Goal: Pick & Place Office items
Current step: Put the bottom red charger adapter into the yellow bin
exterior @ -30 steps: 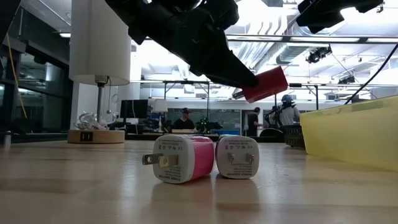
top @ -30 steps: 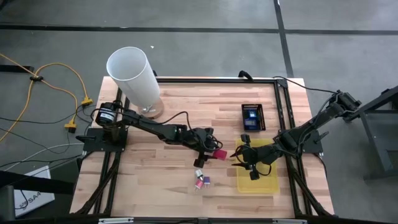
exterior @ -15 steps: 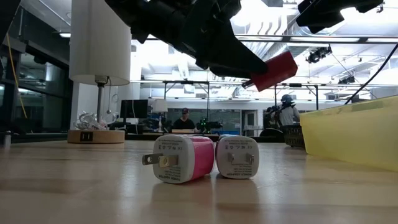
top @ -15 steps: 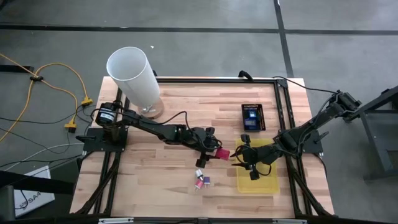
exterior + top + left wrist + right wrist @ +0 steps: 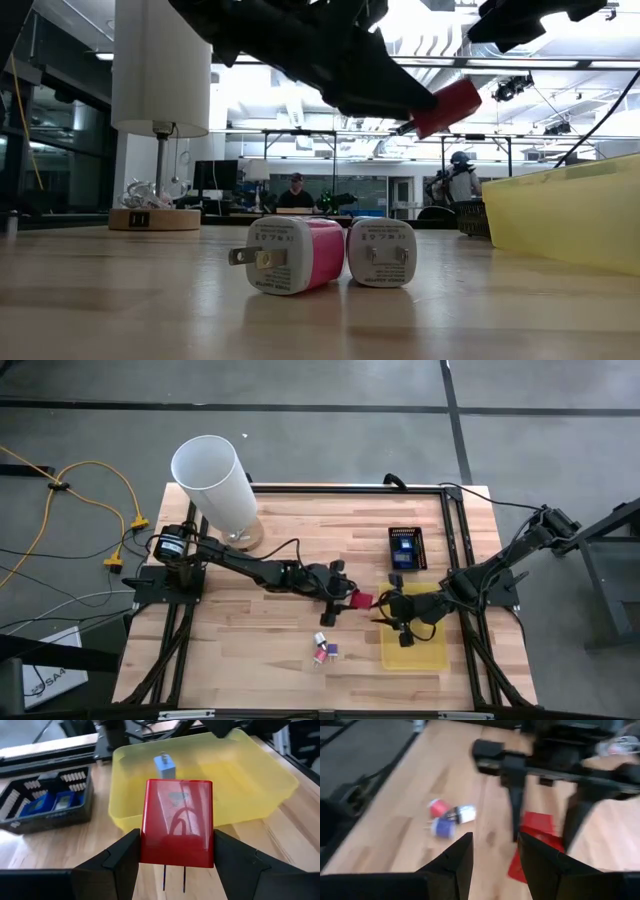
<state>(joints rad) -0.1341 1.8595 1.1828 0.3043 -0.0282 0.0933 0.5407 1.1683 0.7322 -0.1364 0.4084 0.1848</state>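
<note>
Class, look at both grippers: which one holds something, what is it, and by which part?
The left gripper holds a red plug block by its two side faces, prongs pointing back at the wrist. The right gripper holds nothing.

Wooden tabletop (image 5: pixel 280 635) carries a yellow translucent tray (image 5: pixel 432 652) on my right side. A black basket (image 5: pixel 407 548) holding blue pieces stands just beyond the tray. Tall white cylinder (image 5: pixel 215 485) on a round base at my far left corner. Yellow cable (image 5: pixel 85 490) lies on the floor. People (image 5: pixel 295 190) stand in the room behind.

Glossy red plastic plug block (image 5: pixel 177 823), translucent yellow tray (image 5: pixel 260 795), wooden table (image 5: pixel 270 630)
</note>
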